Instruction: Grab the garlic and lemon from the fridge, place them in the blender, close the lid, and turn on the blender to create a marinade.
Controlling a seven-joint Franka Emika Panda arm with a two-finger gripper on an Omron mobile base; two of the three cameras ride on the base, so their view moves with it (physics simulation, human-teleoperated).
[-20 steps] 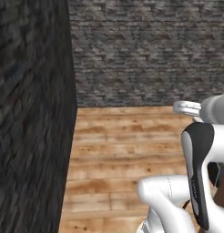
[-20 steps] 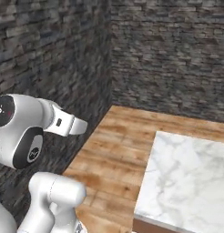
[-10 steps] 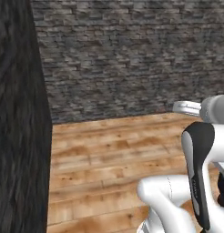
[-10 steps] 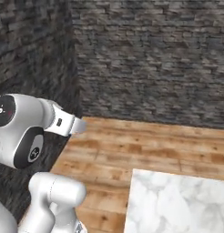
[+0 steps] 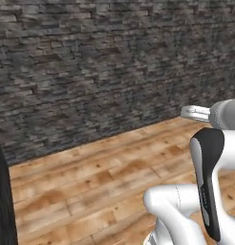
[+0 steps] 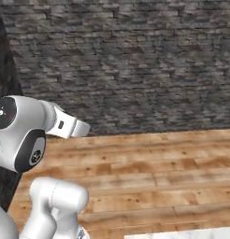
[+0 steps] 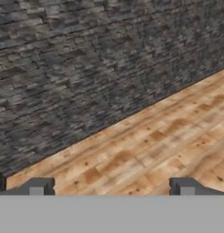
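The claw (image 7: 111,187) is released, its two dark fingertips (image 7: 38,185) spread wide and grasping nothing. Beyond it lie a wooden floor (image 7: 145,150) and a dark stone wall (image 7: 86,59).

No readable text, label or sign anywhere.

A dark stone-brick wall (image 5: 105,67) ran across the back, wooden plank floor (image 5: 90,186) stretched below it, and the white arm (image 5: 205,191) with its dark joint rose at lower right.
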